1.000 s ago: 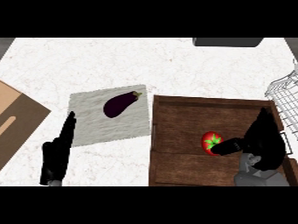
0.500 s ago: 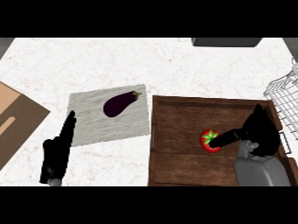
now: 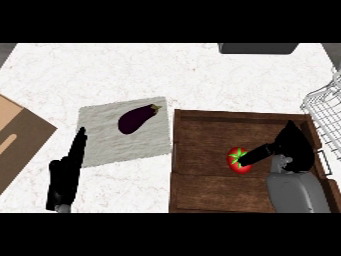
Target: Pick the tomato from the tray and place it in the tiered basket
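Eggplant on cloth — beside tray, basket right.

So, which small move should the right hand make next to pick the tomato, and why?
Probably it should close its fingers around the tomato. The right hand is beside the tomato in the wooden tray, with one finger reaching its top, but the fingers do not seem curled round it. Lifting toward the tiered basket at the right would come only after a grasp.
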`<state>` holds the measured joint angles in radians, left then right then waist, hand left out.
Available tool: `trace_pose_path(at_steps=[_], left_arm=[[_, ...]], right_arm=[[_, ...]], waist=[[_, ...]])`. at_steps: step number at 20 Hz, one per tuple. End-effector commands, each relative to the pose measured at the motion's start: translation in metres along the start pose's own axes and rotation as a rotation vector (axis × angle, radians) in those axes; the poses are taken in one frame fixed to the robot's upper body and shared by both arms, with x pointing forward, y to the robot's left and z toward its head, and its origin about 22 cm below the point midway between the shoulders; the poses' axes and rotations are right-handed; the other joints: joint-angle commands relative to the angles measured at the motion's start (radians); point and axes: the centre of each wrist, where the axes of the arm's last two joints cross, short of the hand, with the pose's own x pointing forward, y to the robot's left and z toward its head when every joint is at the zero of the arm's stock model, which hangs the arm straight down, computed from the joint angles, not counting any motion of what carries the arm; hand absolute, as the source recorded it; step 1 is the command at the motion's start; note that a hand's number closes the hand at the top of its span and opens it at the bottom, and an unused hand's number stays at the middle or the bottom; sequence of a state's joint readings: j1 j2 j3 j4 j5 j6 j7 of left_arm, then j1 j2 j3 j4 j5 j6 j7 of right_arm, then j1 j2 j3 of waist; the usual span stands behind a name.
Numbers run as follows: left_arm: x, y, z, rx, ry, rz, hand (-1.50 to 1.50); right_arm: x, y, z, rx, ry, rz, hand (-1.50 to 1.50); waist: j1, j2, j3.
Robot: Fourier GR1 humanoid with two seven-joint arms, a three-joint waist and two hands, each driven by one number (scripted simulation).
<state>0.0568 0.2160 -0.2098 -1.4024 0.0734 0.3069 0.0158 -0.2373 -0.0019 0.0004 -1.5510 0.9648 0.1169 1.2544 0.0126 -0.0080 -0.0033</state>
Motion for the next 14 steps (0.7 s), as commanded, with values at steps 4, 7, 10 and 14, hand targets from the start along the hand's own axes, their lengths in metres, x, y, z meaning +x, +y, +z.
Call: trace_pose_path(at_steps=[4,7,10,14], left_arm=[[0.004,-0.005,0.002,-0.004,0.013,0.015,0.00],[-0.017,0.006,0.013,-0.001,0.027,-0.006,0.00],[-0.003,-0.009,0.005,-0.009,0.012,0.004,0.00],[-0.001,0.000,0.015,-0.013,0.018,0.001,0.00]], right_arm=[[0.009,0.016,-0.005,0.046,0.243,0.025,-1.50],[0.006,0.021,-0.005,0.059,0.245,0.017,-1.50],[0.005,0.024,-0.002,0.055,0.235,0.030,1.50],[-0.001,0.040,0.001,0.031,0.219,0.051,1.50]], waist=[[0.003,0.008,0.003],[0.007,0.007,0.001],[-0.006,0.007,0.002],[0.002,0.007,0.003]])
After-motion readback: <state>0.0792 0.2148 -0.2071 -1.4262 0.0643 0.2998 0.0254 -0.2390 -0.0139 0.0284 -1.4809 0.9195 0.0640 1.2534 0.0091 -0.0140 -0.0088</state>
